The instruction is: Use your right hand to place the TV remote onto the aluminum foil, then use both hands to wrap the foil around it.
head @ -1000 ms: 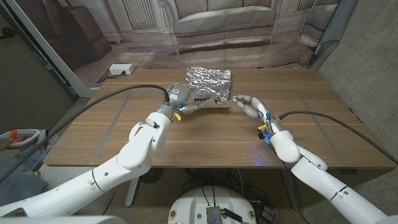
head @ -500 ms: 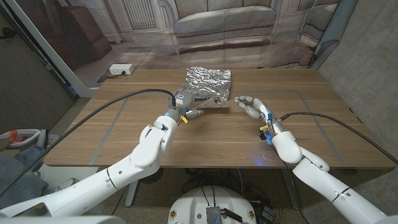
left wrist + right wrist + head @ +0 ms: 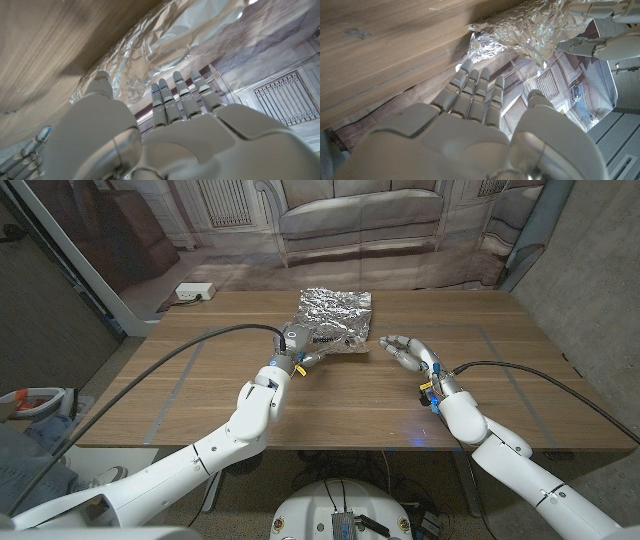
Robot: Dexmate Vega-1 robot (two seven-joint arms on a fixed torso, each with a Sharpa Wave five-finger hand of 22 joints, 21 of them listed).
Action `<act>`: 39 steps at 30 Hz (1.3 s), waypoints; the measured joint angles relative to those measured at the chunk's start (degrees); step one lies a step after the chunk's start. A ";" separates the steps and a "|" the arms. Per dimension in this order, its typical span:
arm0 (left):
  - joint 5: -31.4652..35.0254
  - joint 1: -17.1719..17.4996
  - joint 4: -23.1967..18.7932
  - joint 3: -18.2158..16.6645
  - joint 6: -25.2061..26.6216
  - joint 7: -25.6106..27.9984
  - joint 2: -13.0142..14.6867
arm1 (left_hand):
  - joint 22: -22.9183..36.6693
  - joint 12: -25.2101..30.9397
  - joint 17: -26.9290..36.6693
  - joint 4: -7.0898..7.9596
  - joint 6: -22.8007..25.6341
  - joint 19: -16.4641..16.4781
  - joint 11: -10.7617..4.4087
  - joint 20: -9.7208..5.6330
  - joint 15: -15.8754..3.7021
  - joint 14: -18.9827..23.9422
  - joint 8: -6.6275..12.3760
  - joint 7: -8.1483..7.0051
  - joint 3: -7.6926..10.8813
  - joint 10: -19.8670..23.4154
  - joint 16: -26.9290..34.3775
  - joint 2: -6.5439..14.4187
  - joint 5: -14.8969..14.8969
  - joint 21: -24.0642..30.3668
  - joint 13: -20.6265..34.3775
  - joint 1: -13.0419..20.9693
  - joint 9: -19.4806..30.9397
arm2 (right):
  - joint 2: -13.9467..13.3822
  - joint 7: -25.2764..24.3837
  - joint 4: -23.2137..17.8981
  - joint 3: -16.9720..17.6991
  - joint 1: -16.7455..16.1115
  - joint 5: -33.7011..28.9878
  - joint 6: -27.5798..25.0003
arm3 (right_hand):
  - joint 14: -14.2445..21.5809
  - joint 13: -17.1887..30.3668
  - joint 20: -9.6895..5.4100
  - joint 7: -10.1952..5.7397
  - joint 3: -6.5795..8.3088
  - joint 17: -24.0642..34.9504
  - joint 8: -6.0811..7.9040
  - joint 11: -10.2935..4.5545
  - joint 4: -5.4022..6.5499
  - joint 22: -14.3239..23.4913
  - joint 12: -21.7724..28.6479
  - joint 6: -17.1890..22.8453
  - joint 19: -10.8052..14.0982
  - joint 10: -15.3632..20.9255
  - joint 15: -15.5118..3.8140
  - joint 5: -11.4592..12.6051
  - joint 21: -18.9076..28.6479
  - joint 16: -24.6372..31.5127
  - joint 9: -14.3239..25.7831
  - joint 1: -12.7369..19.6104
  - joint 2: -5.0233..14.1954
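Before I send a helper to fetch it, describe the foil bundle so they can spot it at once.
On the wooden table, look at the far middle, toward the backdrop printed with a sofa. The foil bundle lies there, with the left robot hand at its near left corner. It is the only crinkled, shiny silver thing on the brown wood.

A wooden table [image 3: 350, 405] stands before a printed backdrop [image 3: 150, 220] showing a sofa [image 3: 360, 215]. On the table's far-left corner lies a white power strip [image 3: 194, 291]. A red-and-white object [image 3: 35, 398] sits at the left edge.
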 measured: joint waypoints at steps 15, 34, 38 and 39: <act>-6.87 -4.59 2.71 -3.39 -0.14 -2.42 -2.44 | 0.00 0.00 0.00 0.00 0.41 -0.75 0.31 0.35 0.23 -0.24 0.12 0.41 0.00 0.32 0.00 0.36 0.00 0.00 0.01 0.38 -0.15 | 0.91 -0.96 0.16 0.85 -1.23 0.16 -0.02 | 0.61 0.00 0.00 0.00 0.24 0.00 0.00 0.00 -0.24 0.00 0.00 0.00 0.00 0.00 0.03 0.00 0.00 0.00 0.00 0.00 0.00; -7.68 -14.62 11.45 -0.92 -3.41 -5.70 -6.16 | 0.00 0.00 0.01 0.00 1.15 -0.74 0.03 0.35 0.00 -0.01 0.12 -0.07 0.00 0.61 0.00 0.95 0.00 -0.39 0.01 -0.22 -0.15 | 1.99 -2.62 -0.60 2.41 -3.92 0.06 0.09 | 0.61 0.00 0.00 0.00 0.24 0.00 0.00 0.05 -0.24 0.00 0.00 0.00 0.00 0.05 0.03 0.00 0.00 0.00 0.00 0.00 0.00; -7.43 -16.37 13.75 -0.18 -4.11 -5.48 -7.27 | 0.00 0.00 0.01 0.01 1.55 -0.85 -0.22 0.47 0.00 -0.01 0.35 -0.11 0.00 1.05 0.00 0.95 0.00 -0.44 0.01 -0.22 -0.15 | 2.29 -3.09 -0.81 2.82 -4.58 -0.02 0.11 | 0.61 0.00 0.00 0.00 0.24 0.00 0.00 0.05 -0.24 0.00 0.00 0.00 0.00 0.05 0.03 0.00 0.00 0.00 0.00 -0.07 0.06; -7.43 -16.66 14.20 -0.05 -4.11 -5.48 -7.48 | 0.00 0.00 0.01 0.01 1.55 -0.85 -0.27 0.46 0.00 -0.01 0.36 -0.11 0.00 1.10 0.00 0.95 0.00 -0.44 0.01 -0.22 -0.15 | 2.29 -3.11 -0.81 2.82 -4.58 -0.02 0.11 | 0.61 0.00 0.00 0.00 0.24 0.00 0.00 0.05 -0.24 0.00 0.00 0.00 0.00 0.05 0.03 0.00 0.00 0.00 0.00 -0.20 0.17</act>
